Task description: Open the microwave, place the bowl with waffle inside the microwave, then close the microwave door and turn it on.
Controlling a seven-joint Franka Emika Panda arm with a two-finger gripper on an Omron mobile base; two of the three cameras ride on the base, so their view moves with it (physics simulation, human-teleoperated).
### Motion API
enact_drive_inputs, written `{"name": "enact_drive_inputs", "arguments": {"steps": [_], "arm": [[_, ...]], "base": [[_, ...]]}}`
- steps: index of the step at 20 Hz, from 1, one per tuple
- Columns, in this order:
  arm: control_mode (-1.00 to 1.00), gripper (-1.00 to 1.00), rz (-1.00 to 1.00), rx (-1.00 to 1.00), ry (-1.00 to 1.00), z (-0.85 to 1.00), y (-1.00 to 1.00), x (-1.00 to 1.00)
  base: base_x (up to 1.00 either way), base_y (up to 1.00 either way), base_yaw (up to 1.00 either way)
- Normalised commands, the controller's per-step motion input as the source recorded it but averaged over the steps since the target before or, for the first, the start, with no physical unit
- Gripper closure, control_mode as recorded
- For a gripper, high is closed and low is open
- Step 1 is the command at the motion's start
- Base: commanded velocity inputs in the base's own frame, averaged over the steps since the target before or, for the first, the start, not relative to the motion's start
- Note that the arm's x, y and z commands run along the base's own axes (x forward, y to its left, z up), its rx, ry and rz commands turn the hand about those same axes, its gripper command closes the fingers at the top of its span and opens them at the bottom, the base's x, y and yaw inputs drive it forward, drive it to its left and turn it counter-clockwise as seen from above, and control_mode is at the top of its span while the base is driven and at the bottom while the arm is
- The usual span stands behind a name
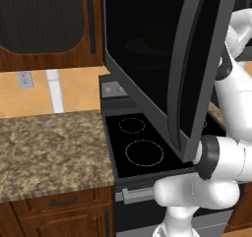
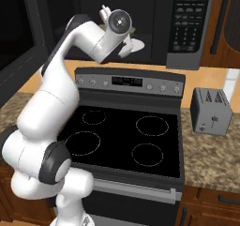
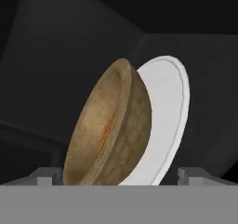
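The microwave (image 2: 187, 23) hangs above the stove, and its door (image 1: 194, 69) is swung wide open toward me; the door's edge (image 2: 18, 51) also shows at the left of the right base view. My arm reaches into the dark cavity. In the hand view, which is rolled sideways, the tan bowl with waffle (image 3: 109, 125) rests against the white turntable plate (image 3: 169, 107), and an orange strip of waffle shows at its rim. My gripper (image 3: 121, 174) is open, its fingertips (image 3: 46, 174) spread to either side of the bowl's near part. The plate (image 2: 137, 45) peeks out past my wrist.
A black-topped stove (image 2: 126, 136) with a knob panel sits right under the microwave. A small grey toaster (image 2: 211, 110) stands on the granite counter to its right. More granite counter (image 1: 49, 147) lies to the stove's left, and wooden cabinets (image 1: 44, 24) flank the microwave.
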Motion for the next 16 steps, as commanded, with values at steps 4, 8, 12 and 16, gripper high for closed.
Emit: {"name": "enact_drive_inputs", "arguments": {"steps": [4,8,12,16], "arm": [[-1.00,-1.00,0.00,0.10,-0.19,0.06,0.00,-1.00],[-1.00,-1.00,-0.03,0.19,-0.17,0.01,0.00,-1.00],[-1.00,-1.00,-0.03,0.16,-0.01,0.00,0.01,-1.00],[-1.00,-1.00,-0.01,0.09,0.06,0.12,0.00,-1.00]], "base": [[0.00,0.00,0.00],[0.00,0.00,0.00],[0.00,0.00,0.00],[0.00,0.00,0.00]]}}
